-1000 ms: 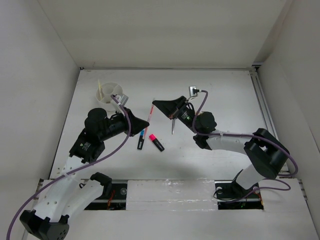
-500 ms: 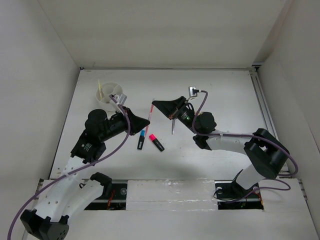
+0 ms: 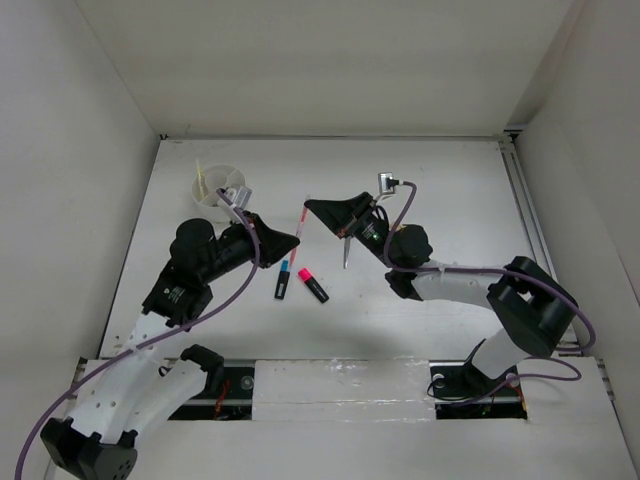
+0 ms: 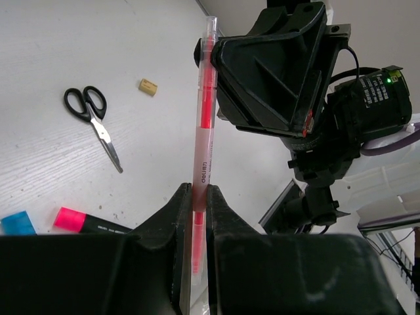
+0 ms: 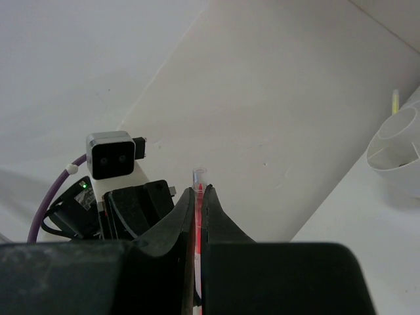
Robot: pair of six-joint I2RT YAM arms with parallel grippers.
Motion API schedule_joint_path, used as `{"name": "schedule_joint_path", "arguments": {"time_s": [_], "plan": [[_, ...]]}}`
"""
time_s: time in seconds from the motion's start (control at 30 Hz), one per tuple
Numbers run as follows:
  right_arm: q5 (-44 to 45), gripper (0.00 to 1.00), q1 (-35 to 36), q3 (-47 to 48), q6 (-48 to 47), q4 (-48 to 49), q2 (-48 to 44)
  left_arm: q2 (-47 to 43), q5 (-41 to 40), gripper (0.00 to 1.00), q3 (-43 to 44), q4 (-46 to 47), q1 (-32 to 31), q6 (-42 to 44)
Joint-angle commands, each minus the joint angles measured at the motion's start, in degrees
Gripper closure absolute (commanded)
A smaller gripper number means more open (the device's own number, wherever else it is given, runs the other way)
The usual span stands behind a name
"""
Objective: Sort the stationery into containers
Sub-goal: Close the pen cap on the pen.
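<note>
The thin pink pen (image 4: 204,131) hangs in the air between my two arms, clear of the table, and both hands have it. My left gripper (image 4: 197,197) is pressed tight around the middle, and my right gripper (image 5: 199,193) is pinched on one end.

Over the last second very little has moved (neither pair of jaws has budged). Only my left arm has crept slightly up toward the right one, so the two sets of fingertips now sit closer along the pen.

I read this as a handover caught midway. The pen is doubly held, and I judge the right hand must let go before the left can carry it to the white bowl (image 3: 200,200). The bowl stands at the far left, near my left arm, with the yellow pen (image 3: 201,178) already leaning in one compartment.

Left on the table are the blue-capped highlighter (image 3: 283,280) and the pink-capped highlighter (image 3: 312,284), close together below the pen. The scissors (image 4: 94,121) and the tan block (image 4: 148,86) lie over by my right arm.
</note>
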Motion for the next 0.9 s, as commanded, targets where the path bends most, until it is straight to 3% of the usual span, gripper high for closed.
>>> {"name": "schedule_joint_path", "arguments": {"time_s": [0.0, 0.87], "plan": [[-6.03, 1.00, 2.85, 0.57, -0.98, 7.50, 0.68, 0.93, -3.93, 1.00, 1.85, 9.82, 0.54, -1.21], [-7.09, 0.98, 6.19, -1.54, -2.83, 5.22, 1.74, 2.69, -6.91, 1.00, 4.83, 10.52, 0.54, -0.69]]}}
